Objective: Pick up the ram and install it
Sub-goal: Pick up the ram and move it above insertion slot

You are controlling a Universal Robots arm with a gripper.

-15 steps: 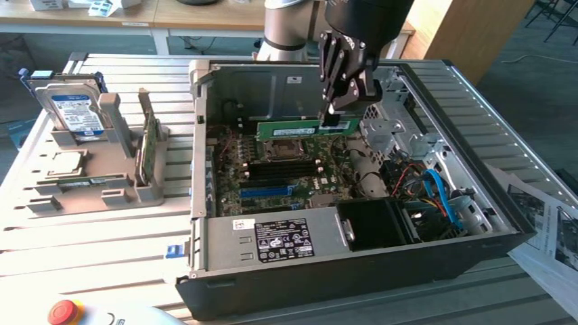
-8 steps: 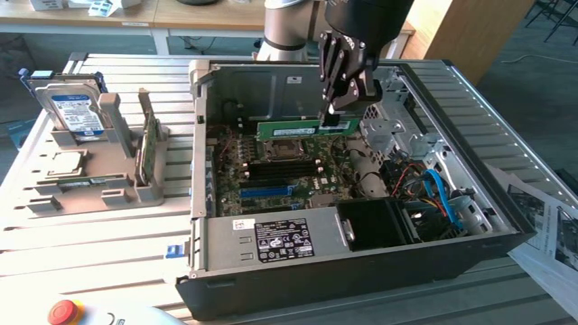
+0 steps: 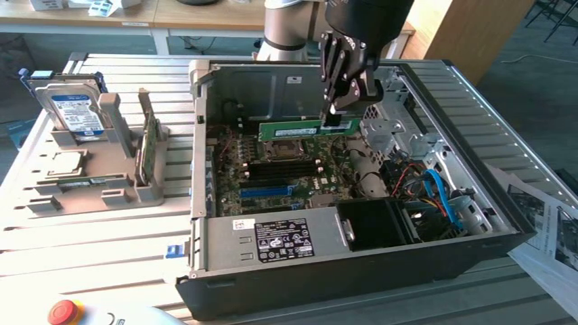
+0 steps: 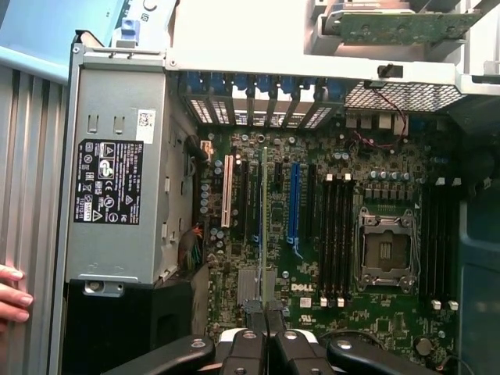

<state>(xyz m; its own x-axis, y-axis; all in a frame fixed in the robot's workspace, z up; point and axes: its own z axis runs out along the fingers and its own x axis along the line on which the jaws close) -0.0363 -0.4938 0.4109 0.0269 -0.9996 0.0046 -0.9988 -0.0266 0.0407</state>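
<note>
The ram [image 3: 287, 129], a long green stick, hangs level over the motherboard [image 3: 271, 179] inside the open computer case [image 3: 361, 271]. My gripper [image 3: 332, 122] is shut on its end toward the exterior view's right. In the wrist view the ram [image 4: 264, 226] appears edge-on as a thin green line running out from my gripper [image 4: 264, 311], over the board between the expansion slots. The black memory slots [image 4: 336, 234] lie to one side of it, beside the bare processor socket [image 4: 385, 250]. The same slots [image 3: 284, 170] sit below the stick in the exterior view.
A grey parts rack [image 3: 99, 183] at the exterior view's left holds a hard drive [image 3: 77, 112], a silver processor [image 3: 61, 162] and a green board [image 3: 147, 145]. A person's hand [image 4: 12, 293] rests beside the case. Power supply [image 3: 280, 240], blue cables [image 3: 442, 196] and a red stop button [image 3: 63, 311] are nearby.
</note>
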